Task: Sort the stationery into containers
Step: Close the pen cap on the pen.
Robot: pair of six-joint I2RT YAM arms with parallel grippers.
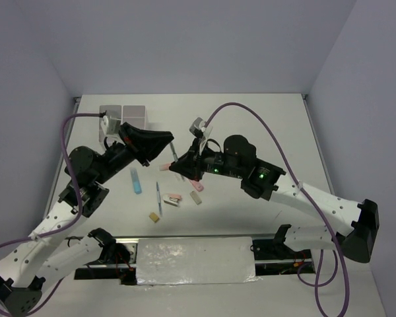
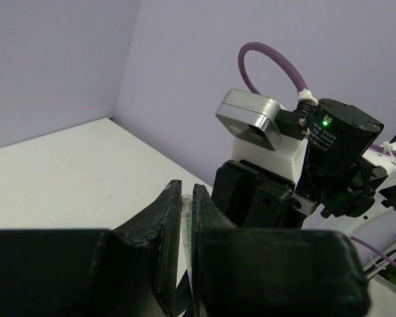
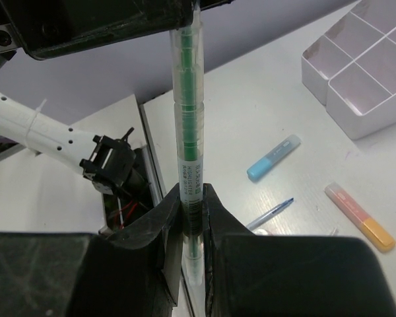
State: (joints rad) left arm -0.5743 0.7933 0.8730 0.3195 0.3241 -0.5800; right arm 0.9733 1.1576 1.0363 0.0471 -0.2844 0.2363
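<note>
Both arms meet mid-frame in the top view, over the table [image 1: 264, 125]. The right pincer [image 3: 190, 198] is clenched on the lower part of a clear-barrelled green pen [image 3: 187, 119], which stands upright. The left pincer [image 2: 187, 191] is clamped on the pen's upper end; its wrist view shows the jaws pressed against the barrel. So the pen is off the table, gripped at both ends. I read this as a handover.

Progress, my judgement: early. The white six-compartment plastic box [image 3: 340, 109] sits at the upper right of the right wrist view. The compartments I can see look bare; from above, the left arm hides part of it.

Loose on the table:
- blue highlighter [image 3: 273, 158], centre right
- pink-and-orange highlighter [image 3: 360, 216], lower right
- thin blue pen [image 3: 272, 212]
- tan block [image 1: 154, 216], small pink-topped piece [image 1: 173, 198] and pale eraser [image 1: 196, 197], below centre in the top view

None of these is sorted yet.
</note>
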